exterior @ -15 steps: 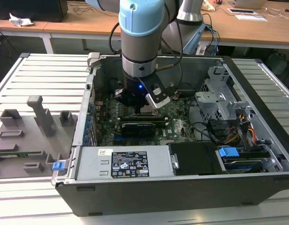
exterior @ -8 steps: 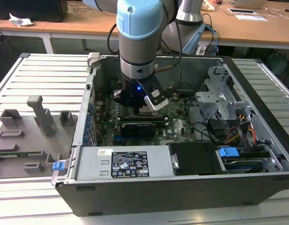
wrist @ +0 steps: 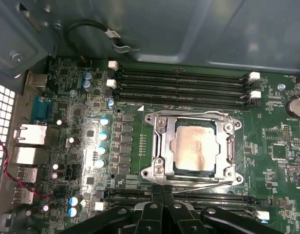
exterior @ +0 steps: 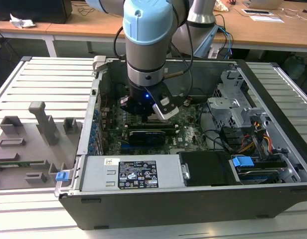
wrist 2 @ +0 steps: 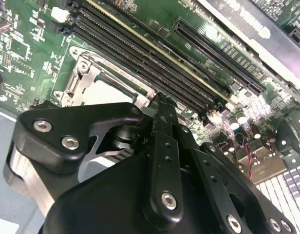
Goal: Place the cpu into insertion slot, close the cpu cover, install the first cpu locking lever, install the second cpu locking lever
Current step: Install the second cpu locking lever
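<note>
One small square chip with a pale silver-grey metal face, the cpu [wrist: 193,149], lay flat inside the square dark-framed insertion slot [wrist: 175,168] on the green circuit board [wrist: 276,146]. Around it sat the thin silvery metal frame of the cpu cover [wrist: 161,146], lying down over the socket with the chip's face showing through its window. In the first wrist view the black tips of the tool [wrist: 162,194] stood pressed together at the socket's near edge, just beside the cover's rim, holding nothing. Long black memory strips [wrist: 181,83] ran along the far side of the socket. In the second wrist view the tool's black body [wrist 2: 159,161] covered most of the socket, leaving one corner of the silvery frame [wrist 2: 84,80] and part of the pale chip [wrist 2: 108,92] visible. In the exterior view the grey-and-blue arm [exterior: 147,40] reached down into the open black computer case [exterior: 193,199], which rested on a pale slatted table [exterior: 54,79] beside grey moulded holders [exterior: 39,129].
</note>
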Robot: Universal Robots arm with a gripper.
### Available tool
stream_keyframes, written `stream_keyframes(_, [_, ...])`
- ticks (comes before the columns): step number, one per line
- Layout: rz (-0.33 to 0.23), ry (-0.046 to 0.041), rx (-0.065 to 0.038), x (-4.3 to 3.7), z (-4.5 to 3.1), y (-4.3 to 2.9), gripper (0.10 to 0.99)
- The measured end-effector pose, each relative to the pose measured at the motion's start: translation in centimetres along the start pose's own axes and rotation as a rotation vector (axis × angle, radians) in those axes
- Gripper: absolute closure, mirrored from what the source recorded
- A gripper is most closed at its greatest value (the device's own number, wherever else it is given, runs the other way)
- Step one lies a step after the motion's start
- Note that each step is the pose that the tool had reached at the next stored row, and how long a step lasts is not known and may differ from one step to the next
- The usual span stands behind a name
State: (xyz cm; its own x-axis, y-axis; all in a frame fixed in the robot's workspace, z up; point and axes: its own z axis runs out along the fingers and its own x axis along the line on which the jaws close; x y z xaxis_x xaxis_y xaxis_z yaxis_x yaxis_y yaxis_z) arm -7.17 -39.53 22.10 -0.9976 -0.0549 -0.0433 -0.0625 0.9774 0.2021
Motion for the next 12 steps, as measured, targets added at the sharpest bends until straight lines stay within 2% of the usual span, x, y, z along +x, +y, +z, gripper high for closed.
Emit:
stream_keyframes(4, [0.0,-0.0004,-0.005,0.05,0.76,-0.16,0.98])
stream_keyframes(12, [0.001,-0.0019,-0.03,0.24,1.68,-0.62,0.98])
